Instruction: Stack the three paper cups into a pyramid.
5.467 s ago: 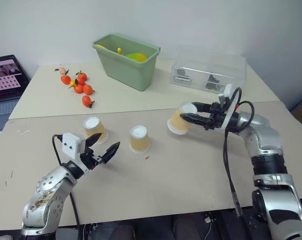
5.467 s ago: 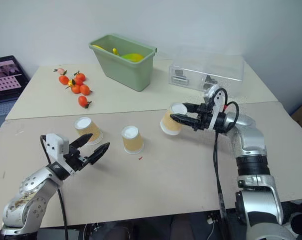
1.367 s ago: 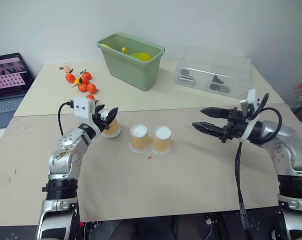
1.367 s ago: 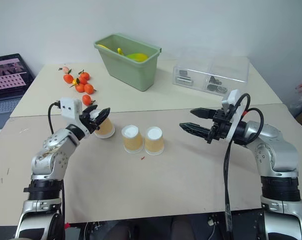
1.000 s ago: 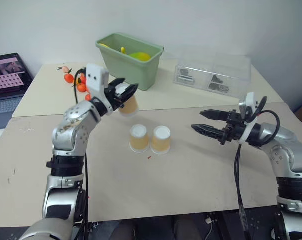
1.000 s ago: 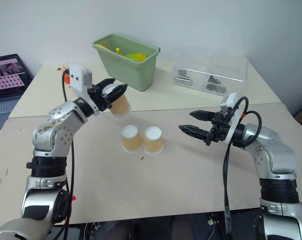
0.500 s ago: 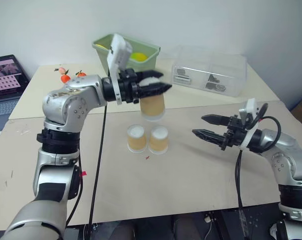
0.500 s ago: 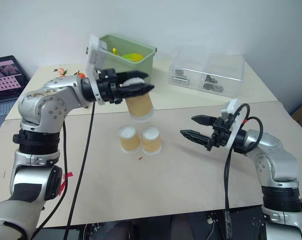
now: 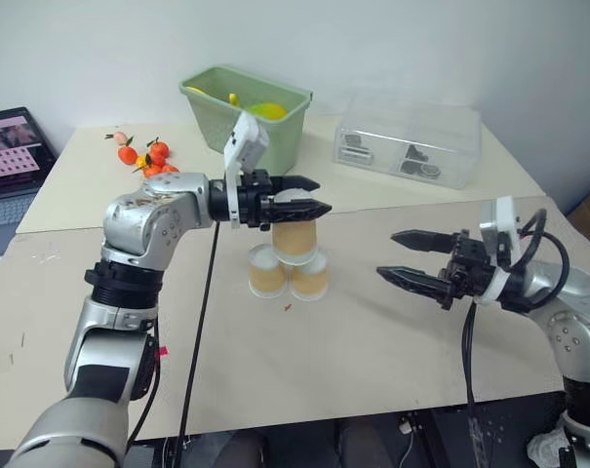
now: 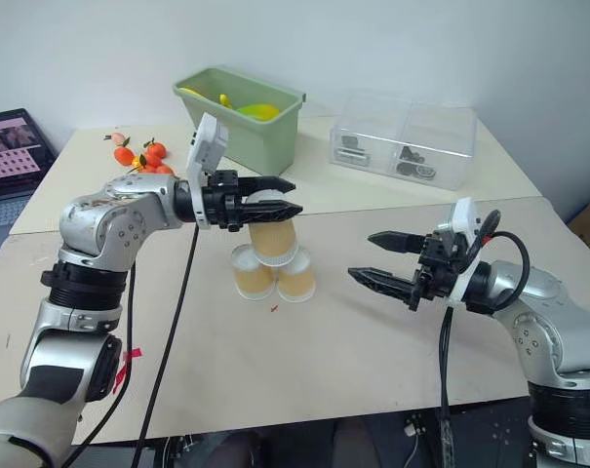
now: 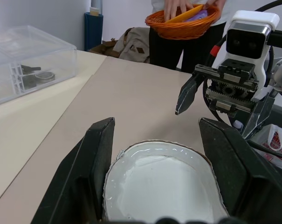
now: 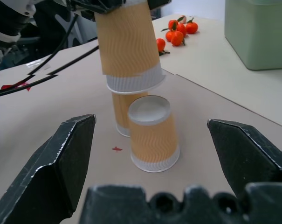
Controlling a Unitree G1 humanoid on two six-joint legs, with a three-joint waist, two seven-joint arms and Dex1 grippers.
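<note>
Pinching the light, easily crushed top cup (image 9: pixel 295 237) by its upper wall, the left gripper (image 9: pixel 307 196) holds it over the two base cups (image 9: pixel 288 275), while the right gripper (image 9: pixel 397 256) gapes empty beside them.

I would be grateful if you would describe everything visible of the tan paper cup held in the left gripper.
The tan paper cup with a white rim is upside down, its wide rolled rim lowest and its white recessed base up. The sides show a fine wavy pattern. The left gripper, shut on its upper part, holds it slightly tilted over the two matching upside-down cups standing side by side on the beige table. In the right wrist view its rim looks to be at or just above their bases; actual contact cannot be confirmed.
</note>
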